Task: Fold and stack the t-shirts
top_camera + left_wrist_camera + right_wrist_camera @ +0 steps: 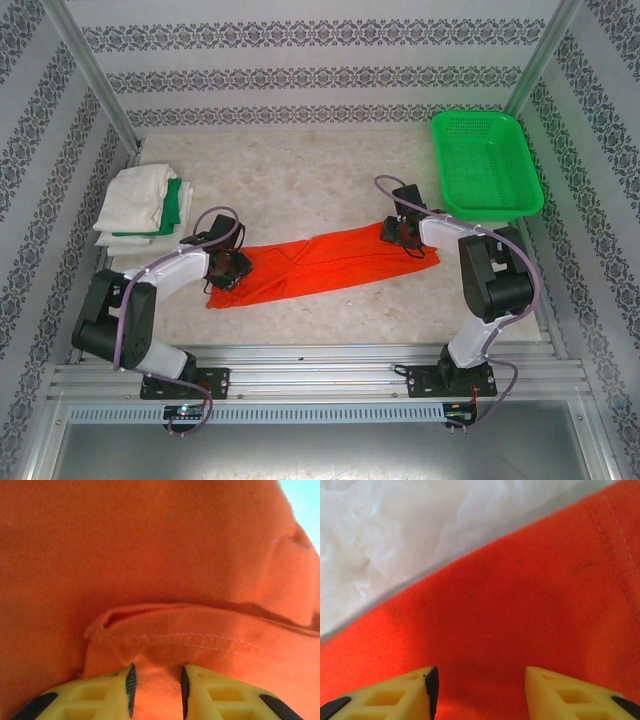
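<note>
An orange-red t-shirt (320, 262) lies folded into a long strip across the near middle of the table. My left gripper (232, 268) is down on its left end. In the left wrist view the left gripper (157, 685) stands narrowly open, with a hump of the orange-red t-shirt (150, 555) beside a stitched hem between its pads. My right gripper (400, 232) is on the strip's right end. There the right gripper (481, 685) is half open, pressed onto the flat orange-red t-shirt (520, 605) near its edge. Folded off-white and green t-shirts (140, 205) are stacked at the far left.
A green plastic mesh basket (485, 165) sits at the table's far right corner. The pale marbled table (300, 170) stretches behind the strip, and it shows as the table (395, 530) past the shirt's edge. Metal posts and patterned walls enclose the table.
</note>
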